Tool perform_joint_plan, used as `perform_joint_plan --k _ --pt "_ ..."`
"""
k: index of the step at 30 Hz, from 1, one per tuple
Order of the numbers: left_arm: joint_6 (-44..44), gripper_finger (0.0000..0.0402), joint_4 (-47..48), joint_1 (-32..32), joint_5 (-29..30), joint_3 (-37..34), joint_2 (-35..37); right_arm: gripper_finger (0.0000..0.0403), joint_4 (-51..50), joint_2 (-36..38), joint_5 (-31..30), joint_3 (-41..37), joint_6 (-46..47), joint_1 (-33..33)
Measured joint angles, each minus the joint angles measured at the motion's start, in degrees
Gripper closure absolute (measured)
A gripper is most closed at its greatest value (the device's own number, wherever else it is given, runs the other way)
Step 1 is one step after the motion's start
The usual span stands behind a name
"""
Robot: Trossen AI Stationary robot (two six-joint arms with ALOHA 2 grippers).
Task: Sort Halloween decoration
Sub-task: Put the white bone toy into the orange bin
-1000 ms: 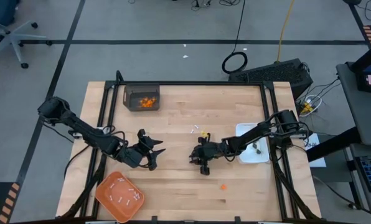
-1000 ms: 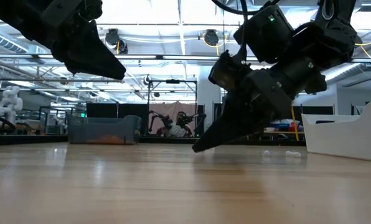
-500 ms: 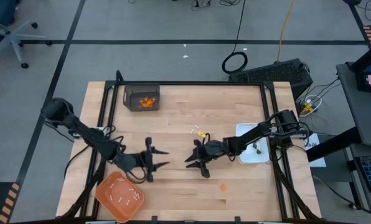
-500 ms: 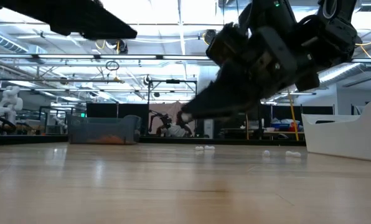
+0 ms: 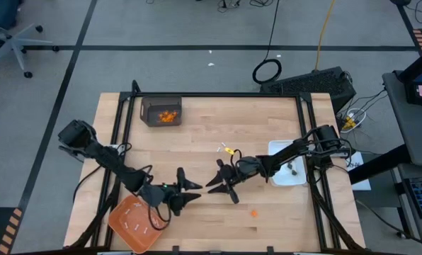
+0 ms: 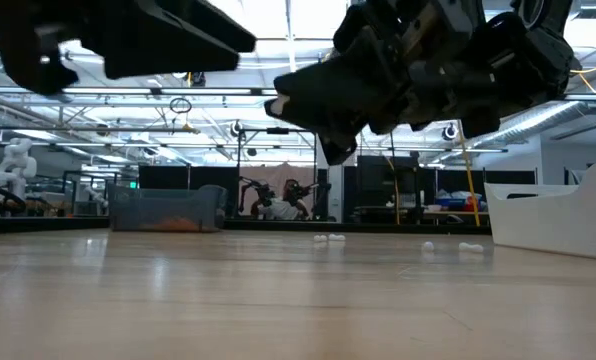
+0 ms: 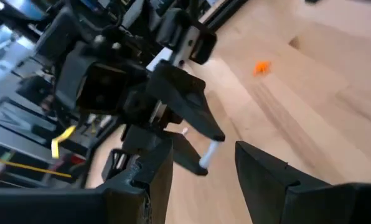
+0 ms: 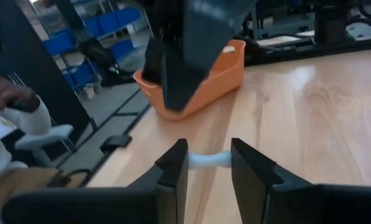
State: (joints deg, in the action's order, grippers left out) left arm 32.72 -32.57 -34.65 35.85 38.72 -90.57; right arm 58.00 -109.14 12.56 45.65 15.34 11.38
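Observation:
My right gripper (image 5: 212, 183) stands level above the table's middle, pointing toward the table's left edge, shut on a small white stick (image 8: 208, 160). My left gripper (image 5: 190, 193) faces it from the left, open, with nothing between its fingers, close to the stick but apart from it. Behind it at the near left is the orange tray (image 5: 119, 225) with several white sticks on its floor. One orange bit (image 5: 254, 212) lies on the wood near the front. More white sticks (image 5: 222, 149) lie farther back. My right gripper holds the white stick by its two ends (image 7: 209, 151), one end against each fingertip, so the stick spans the gap between the fingers. The fingers come level from the table's right. The stick is lifted clear of the table.
A dark bin (image 5: 161, 111) with orange bits stands at the far left. A white rectangular dish (image 5: 280, 150) sits at the right edge under my right arm. Bare wood lies between the two grippers and the near edge.
My right gripper has tipped up from pointing down at the table to level and has risen, lifting the white stick off the wood. My left gripper has moved toward the near edge and the right, rolling about its own axis, and now faces the right gripper.

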Motion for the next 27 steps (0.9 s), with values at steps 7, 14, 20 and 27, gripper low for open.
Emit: perform_joint_plan --k 7,14,20,27 --pt "2.2 0.0233 0.4 0.0 2.4 2.3 -3.8 0.0324 3.4 0.0 0.0 0.0 2.1 0.0" --pt "2.3 0.0233 -2.3 0.1 8.1 2.3 -4.7 0.0324 5.4 0.0 -0.2 0.0 2.2 0.0" --pt "6.7 0.0233 -4.2 0.1 8.2 2.3 -4.7 0.0324 7.5 0.0 -0.3 0.0 3.3 0.0" --pt "9.4 0.0233 -4.5 0.6 7.6 2.6 -4.7 0.0324 9.1 0.0 -0.3 0.0 4.1 0.0"
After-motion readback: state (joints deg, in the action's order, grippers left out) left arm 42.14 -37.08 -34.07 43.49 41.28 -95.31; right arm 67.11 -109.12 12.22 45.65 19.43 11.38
